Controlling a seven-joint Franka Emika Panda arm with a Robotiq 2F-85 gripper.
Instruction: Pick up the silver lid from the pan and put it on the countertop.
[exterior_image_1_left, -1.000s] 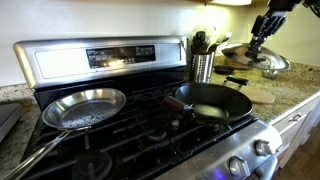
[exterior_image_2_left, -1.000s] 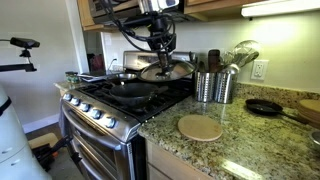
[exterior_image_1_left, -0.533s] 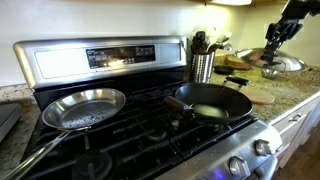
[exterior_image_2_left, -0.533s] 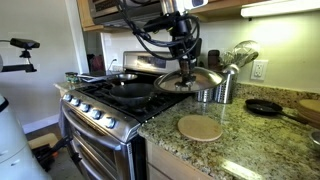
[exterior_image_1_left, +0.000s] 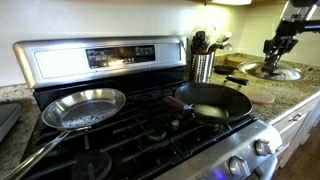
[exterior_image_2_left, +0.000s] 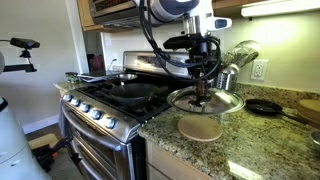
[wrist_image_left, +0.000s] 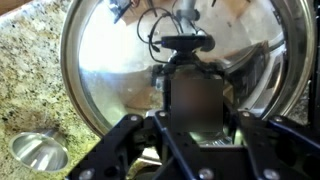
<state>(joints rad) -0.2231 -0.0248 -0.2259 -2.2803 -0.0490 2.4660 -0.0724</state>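
My gripper (exterior_image_2_left: 206, 88) is shut on the knob of the silver lid (exterior_image_2_left: 205, 101) and holds it in the air above the speckled granite countertop (exterior_image_2_left: 170, 132), over a round tan disc (exterior_image_2_left: 200, 127). In an exterior view the lid (exterior_image_1_left: 277, 71) hangs low at the far right under the gripper (exterior_image_1_left: 275, 58). In the wrist view the shiny lid (wrist_image_left: 110, 60) fills the frame and the gripper (wrist_image_left: 196, 100) grips its centre. The dark pan (exterior_image_1_left: 212, 100) with a reddish-brown handle sits uncovered on the stove.
A shiny silver frying pan (exterior_image_1_left: 82, 108) sits on the black stove (exterior_image_2_left: 120, 95). A metal utensil holder (exterior_image_2_left: 213, 85) stands by the stove. A small black pan (exterior_image_2_left: 264, 106) and a wooden board (exterior_image_2_left: 307, 108) lie on the counter. A small metal cup (wrist_image_left: 38, 152) shows below.
My gripper has carried the lid away from the stove, past the utensil holder, and lowered it over the countertop above the tan disc.
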